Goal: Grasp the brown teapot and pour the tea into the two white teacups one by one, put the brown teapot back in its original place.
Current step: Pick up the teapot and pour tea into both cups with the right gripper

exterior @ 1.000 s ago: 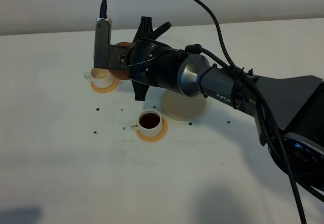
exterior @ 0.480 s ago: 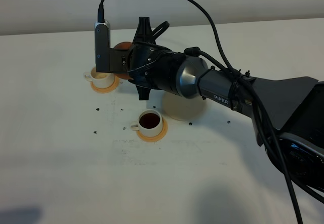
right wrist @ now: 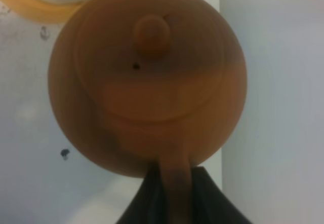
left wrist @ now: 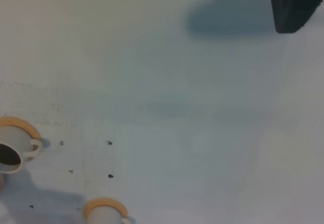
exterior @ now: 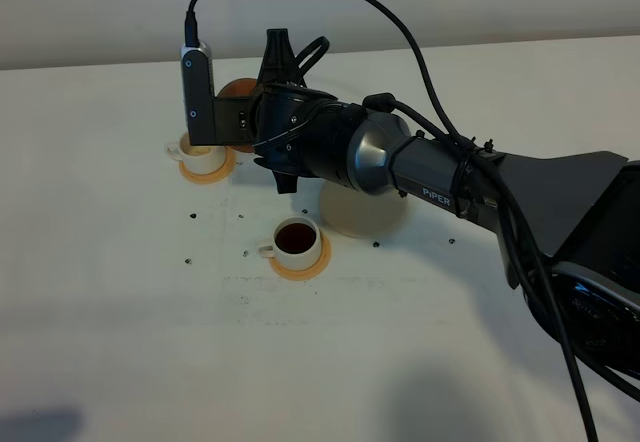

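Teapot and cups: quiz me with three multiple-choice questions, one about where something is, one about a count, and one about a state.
1. Compared with the pale cream disc, the brown teapot is: A standing on it; B lying beside it; C held in the air away from it, by the far teacup.
2. How many cups stand on orange coasters? A one; B two; C three.
3. The near teacup is: A filled with dark tea; B empty; C overturned.

Answers:
1 C, because the right gripper grips the teapot's handle and what shows of the disc is bare.
2 B, because each cup sits on its own coaster.
3 A, because dark liquid fills it.
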Motion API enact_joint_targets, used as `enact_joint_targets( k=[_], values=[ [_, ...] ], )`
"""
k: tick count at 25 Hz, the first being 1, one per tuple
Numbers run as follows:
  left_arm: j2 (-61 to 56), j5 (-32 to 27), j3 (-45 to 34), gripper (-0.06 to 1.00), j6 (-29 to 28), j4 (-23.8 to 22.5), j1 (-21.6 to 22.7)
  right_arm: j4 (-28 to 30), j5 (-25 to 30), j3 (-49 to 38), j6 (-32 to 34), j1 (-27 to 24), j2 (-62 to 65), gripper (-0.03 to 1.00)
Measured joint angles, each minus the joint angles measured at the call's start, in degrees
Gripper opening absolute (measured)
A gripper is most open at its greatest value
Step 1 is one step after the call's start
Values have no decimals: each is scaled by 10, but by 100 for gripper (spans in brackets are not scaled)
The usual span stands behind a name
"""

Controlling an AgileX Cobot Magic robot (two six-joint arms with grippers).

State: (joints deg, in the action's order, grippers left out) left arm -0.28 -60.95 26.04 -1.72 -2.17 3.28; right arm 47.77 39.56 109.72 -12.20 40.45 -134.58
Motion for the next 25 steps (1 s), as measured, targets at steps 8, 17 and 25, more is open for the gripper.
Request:
enact_joint_targets(
  k=[8, 17, 25],
  values=[
    [0, 0, 0, 35, 0, 0, 0, 14, -8, 0, -15, 6, -1, 9],
    [0, 0, 0, 35, 0, 0, 0, 22, -19, 0, -19, 6, -15, 9],
    [0, 0, 0, 35, 0, 0, 0, 36, -24, 0, -27, 6, -15, 9]
  ],
)
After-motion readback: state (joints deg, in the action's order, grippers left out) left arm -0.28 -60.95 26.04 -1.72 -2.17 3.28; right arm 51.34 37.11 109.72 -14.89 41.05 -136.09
